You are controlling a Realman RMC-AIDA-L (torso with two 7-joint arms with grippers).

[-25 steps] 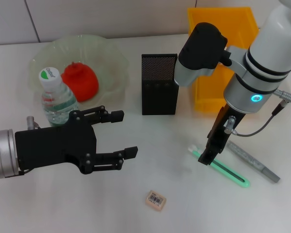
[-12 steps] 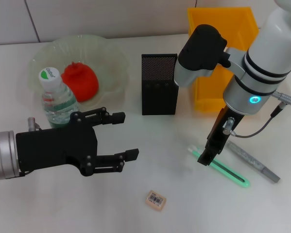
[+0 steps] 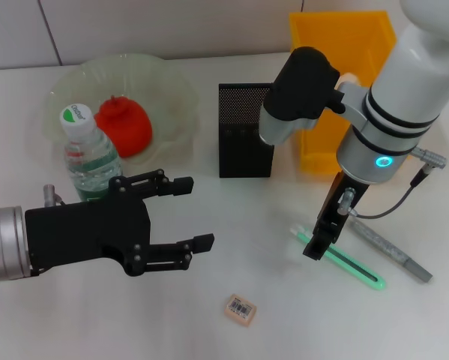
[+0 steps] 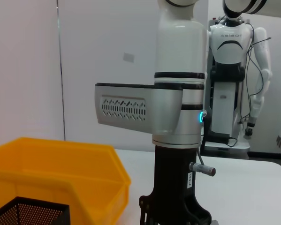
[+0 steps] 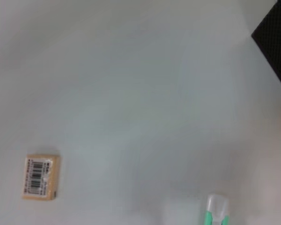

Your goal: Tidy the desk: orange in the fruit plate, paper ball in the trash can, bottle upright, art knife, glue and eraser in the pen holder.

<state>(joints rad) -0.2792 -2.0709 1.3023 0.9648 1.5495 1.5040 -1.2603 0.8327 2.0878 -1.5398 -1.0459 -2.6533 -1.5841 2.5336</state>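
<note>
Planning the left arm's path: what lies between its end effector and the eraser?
Nothing: in the head view only bare desk separates the open left end effector from the eraser.

Readable: "ASIBOT" across the chest of the white humanoid robot (image 4: 234, 70) standing far behind the right tool's arm. Barcode label on the eraser (image 5: 40, 176), digits too small to read. Green print on the bottle (image 3: 89, 154) cap illegible.

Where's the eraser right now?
In the head view the eraser lies flat on the desk near the front edge, roughly centre, just ahead of the open left gripper and well left of the green art knife.
</note>
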